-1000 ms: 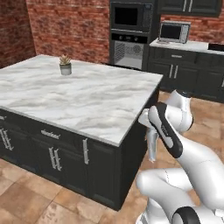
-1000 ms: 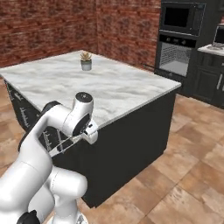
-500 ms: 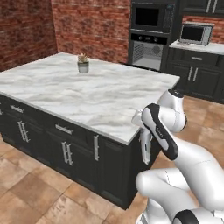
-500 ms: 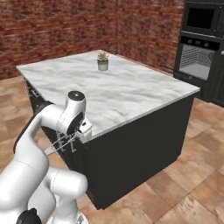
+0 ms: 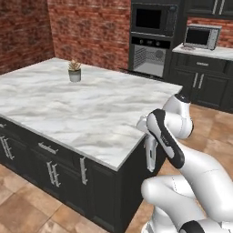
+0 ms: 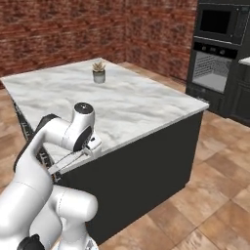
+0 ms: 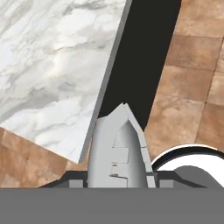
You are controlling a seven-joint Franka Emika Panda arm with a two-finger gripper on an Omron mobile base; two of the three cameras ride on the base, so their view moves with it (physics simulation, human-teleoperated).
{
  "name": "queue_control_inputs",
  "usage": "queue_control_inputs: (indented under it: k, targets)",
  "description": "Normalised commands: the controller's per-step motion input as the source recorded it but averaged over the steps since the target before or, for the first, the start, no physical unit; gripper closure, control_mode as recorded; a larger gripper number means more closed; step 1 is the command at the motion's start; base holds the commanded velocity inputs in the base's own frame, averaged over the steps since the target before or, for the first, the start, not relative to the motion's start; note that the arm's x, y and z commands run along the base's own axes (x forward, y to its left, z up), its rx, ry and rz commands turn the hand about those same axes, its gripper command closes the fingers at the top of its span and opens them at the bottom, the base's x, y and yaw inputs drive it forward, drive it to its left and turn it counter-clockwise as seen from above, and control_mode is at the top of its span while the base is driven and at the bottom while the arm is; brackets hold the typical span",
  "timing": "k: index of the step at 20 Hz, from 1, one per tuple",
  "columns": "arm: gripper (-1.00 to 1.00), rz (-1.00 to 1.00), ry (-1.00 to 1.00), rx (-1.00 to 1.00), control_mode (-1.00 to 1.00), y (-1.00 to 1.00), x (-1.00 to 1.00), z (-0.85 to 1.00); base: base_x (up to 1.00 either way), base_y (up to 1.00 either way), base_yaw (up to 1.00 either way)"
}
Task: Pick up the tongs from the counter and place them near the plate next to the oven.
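My gripper (image 5: 149, 144) is shut on the tongs (image 5: 150, 159), slim silver-grey metal arms that hang down beside the corner of the marble counter (image 5: 68, 109). Seen from the right base, the tongs (image 6: 66, 163) slant down and left from the gripper (image 6: 89, 148), below the counter (image 6: 132, 105) edge. Through the hand camera the tongs (image 7: 118, 148) rise as a grey wedge from the gripper (image 7: 117, 180), over the counter's edge (image 7: 52, 65) and the tiled floor. The black wall oven (image 5: 148, 59) (image 6: 212, 66) stands at the back. The plate is out of view.
A small potted plant (image 5: 74, 72) (image 6: 99, 72) stands on the far part of the island. A silver microwave (image 5: 200, 36) sits on the dark back cabinets right of the oven. A black built-in microwave (image 5: 152, 18) is above the oven. Brick walls close the back; brown tile floor surrounds the island.
The whole picture has shifted in both base views, so the base has driven and turned. The arm holds the tongs in the same pose beside the counter's corner.
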Motion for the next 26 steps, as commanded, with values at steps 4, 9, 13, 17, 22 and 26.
queue_control_inputs:
  k: [4, 9, 13, 17, 22, 26]
  targets:
    - [1.00, 0.00, 0.00, 0.00, 1.00, 0.00, 0.00, 0.00, 0.55, -0.54, 0.00]
    - [1.00, 0.00, 0.00, 0.00, 1.00, 0.00, 0.00, 0.00, 0.55, -0.52, 0.00]
    - [1.00, 0.00, 0.00, 0.00, 1.00, 0.00, 0.00, 0.00, 0.54, -0.52, 0.00]
    - [1.00, 0.00, 0.00, 0.00, 1.00, 0.00, 0.00, 0.00, 0.51, -0.52, 0.00]
    - [1.00, 0.00, 0.00, 0.00, 1.00, 0.00, 0.00, 0.00, 0.55, -0.49, 0.00]
    - [1.00, 0.00, 0.00, 0.00, 1.00, 0.00, 0.00, 0.00, 0.55, -0.50, 0.00]
